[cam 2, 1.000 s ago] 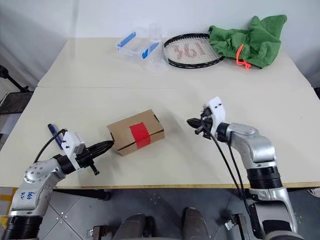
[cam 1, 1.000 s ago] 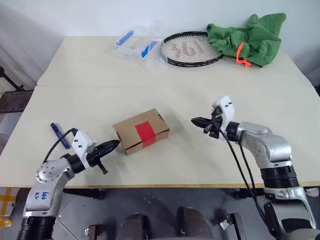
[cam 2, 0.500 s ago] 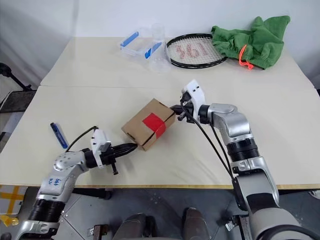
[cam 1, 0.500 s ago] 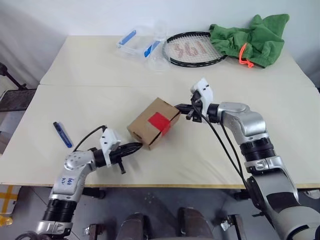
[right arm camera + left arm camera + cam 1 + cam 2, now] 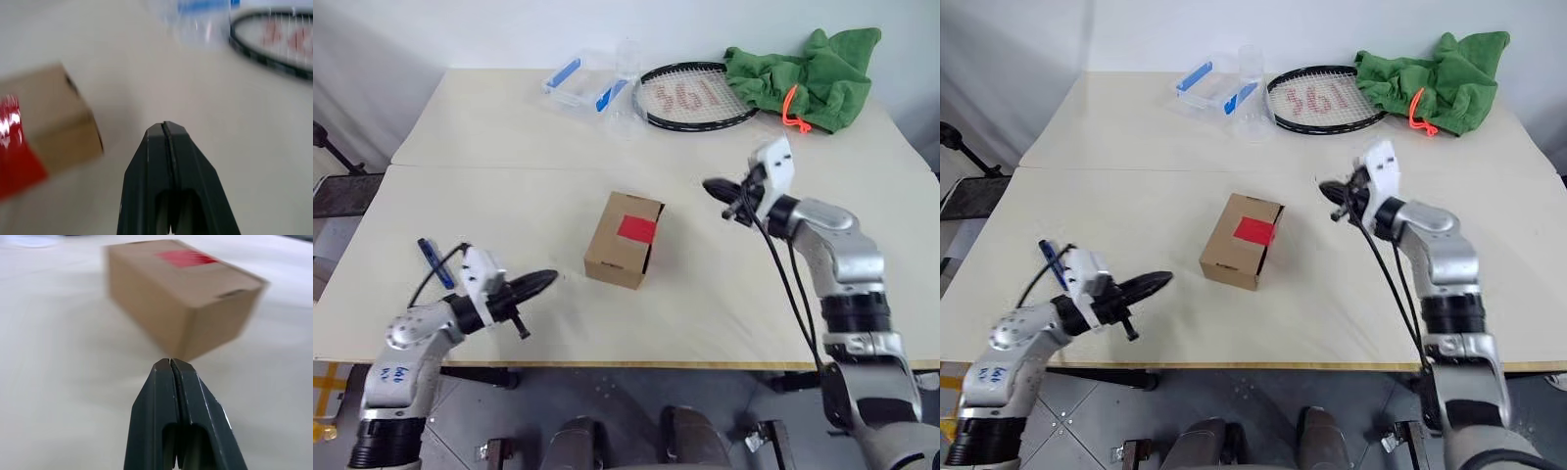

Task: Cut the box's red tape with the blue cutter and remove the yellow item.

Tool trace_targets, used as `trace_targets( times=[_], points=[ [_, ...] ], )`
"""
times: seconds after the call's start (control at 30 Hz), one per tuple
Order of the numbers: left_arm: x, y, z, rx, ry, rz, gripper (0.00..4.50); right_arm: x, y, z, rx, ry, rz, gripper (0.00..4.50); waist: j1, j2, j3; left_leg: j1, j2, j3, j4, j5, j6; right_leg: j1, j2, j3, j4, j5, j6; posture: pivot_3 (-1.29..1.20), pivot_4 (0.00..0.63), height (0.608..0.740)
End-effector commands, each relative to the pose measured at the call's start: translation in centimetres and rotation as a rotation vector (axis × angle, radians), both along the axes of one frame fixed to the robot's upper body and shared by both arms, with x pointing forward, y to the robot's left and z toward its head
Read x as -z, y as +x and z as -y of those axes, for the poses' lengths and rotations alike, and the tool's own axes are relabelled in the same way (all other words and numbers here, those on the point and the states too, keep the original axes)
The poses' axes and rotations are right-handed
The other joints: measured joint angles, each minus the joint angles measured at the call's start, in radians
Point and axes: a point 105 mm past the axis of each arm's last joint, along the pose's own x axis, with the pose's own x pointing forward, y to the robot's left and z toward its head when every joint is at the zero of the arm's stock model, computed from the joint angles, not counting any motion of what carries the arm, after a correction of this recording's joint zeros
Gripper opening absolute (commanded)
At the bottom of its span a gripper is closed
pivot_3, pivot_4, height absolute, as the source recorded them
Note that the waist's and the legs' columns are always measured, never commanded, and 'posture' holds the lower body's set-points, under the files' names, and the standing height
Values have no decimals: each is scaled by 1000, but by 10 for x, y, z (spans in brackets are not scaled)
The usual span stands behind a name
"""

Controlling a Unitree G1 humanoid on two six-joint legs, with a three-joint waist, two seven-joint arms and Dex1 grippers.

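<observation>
The big bench [image 5: 460,127] holds the box [image 5: 625,241], between both arms. The left fingers [image 5: 540,281] and right fingers [image 5: 713,185] are pressed together, holding nothing. The blue cutter [image 5: 434,263] lies beside the left wrist's white block, its length pointing toward the bench's near edge, so the left arm is nearer.

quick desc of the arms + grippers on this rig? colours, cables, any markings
Both arms are silver-grey metal with black ribbed joint sections. Each wrist carries a white block. The left gripper and right gripper are black and tapered, their jaws narrowing to a point. Black cables loop from each white block: a short loop on the left arm, longer ones hanging along the right. The left arm bears blue handwritten marks on its silver shell.
</observation>
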Motion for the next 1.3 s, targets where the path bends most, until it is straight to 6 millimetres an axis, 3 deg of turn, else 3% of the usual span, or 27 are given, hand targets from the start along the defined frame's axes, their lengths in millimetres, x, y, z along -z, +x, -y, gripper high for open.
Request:
trace_targets(
  times=[0.03, 0.17, 0.27, 0.4, 0.57, 0.7, 0.93, 1.3],
  points=[
    [4, 16, -7, -64, 23, 39, 23, 5, -22, -20, -115, -63, -35, 0, 0, 0, 0, 0, 0, 0, 0, 0, 0, 0, 0, 0, 0, 0, 0, 0, 150, 740],
    [19, 29, 16, 10, 16, 28, 23, 21, -22, -38, -146, -43, -82, 0, -4, 0, 0, 2, 0, 2, 0, 0, 0, 1, 1, 0, 0, 0, 0, 0, 150, 740],
    [19, 37, 50, 130, -22, 19, 23, 29, -13, -64, -188, -25, -97, 0, -2, 0, 0, 2, 0, 2, 1, 0, 0, 1, 1, 0, 1, 0, 0, 0, 150, 740],
    [21, 30, 76, 294, -18, -17, 23, 19, -9, -88, -269, -20, -81, 0, -4, 0, 0, 1, -1, 2, 1, 0, 0, 0, 1, -1, 1, 0, 1, 0, 150, 740],
    [25, 14, 96, 438, -9, -50, 23, 11, -16, -99, -379, -49, -72, 0, -4, 0, 0, 1, -1, 0, 1, 0, 0, 0, 1, -4, 1, 0, 1, 0, 150, 740],
    [24, 6, 115, 521, -16, -59, 23, 10, -29, -99, -470, -105, -97, 0, 0, 0, 0, 0, -2, -1, 1, 0, 1, 2, -1, -5, 1, 0, 1, 0, 150, 740],
    [19, 3, 136, 572, -34, -54, 23, 19, -38, -77, -485, -204, -133, 0, 0, 0, 0, 1, -3, -2, 1, 1, 2, 3, -2, -7, 0, 1, 1, 0, 150, 740],
    [23, 1, 136, 575, -19, -60, 23, 25, -30, -53, -402, -246, -112, 0, 0, 0, 0, 1, -3, -2, 1, 1, 2, 4, -3, -7, 0, 1, 1, 0, 150, 740]
  ],
)
